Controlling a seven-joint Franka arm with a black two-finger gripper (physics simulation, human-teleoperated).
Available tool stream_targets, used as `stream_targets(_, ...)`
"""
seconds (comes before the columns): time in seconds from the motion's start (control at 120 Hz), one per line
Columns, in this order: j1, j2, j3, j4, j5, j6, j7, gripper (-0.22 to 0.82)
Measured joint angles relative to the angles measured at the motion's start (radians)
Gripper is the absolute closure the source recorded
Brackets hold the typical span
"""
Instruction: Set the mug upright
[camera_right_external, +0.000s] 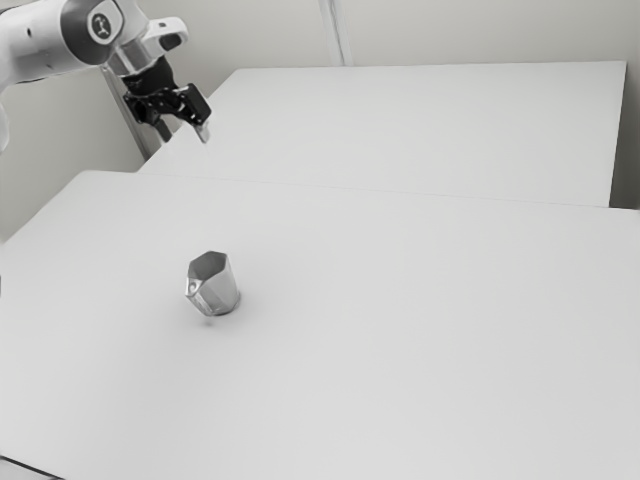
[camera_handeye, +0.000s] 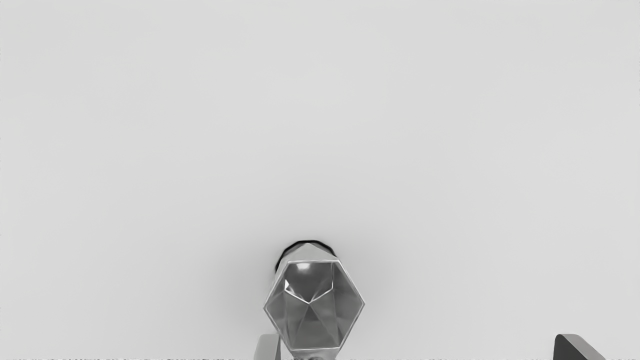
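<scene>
From where I stand, the shiny silver-grey metal mug with flat, faceted sides is on the smooth pale grey table, toward the exterior view's left, tilted, its mouth facing up and toward that side. In the wrist view I can look right in past its six-sided rim: grey, faceted inner walls catch the light, and I make out no contents. The black two-finger gripper hangs well apart from the mug, its two fingers spread wide and nothing gripped between them.
</scene>
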Motion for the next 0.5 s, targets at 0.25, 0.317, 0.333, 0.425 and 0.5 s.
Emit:
stream_targets(0.25, -0.002, 0.003, 0.000, 0.015, 0.000, -0.071, -0.011, 0.00)
stream_targets(0.317, -0.004, 0.000, 0.000, 0.014, 0.000, -0.079, -0.013, 0.00)
stream_targets(0.333, -0.005, -0.001, 0.000, 0.014, 0.000, -0.081, -0.013, 0.00)
stream_targets(0.425, -0.005, -0.001, 0.000, 0.014, -0.001, -0.087, -0.015, 0.00)
stream_targets(0.5, -0.004, 0.000, 0.000, 0.014, -0.002, -0.089, -0.016, 0.00)
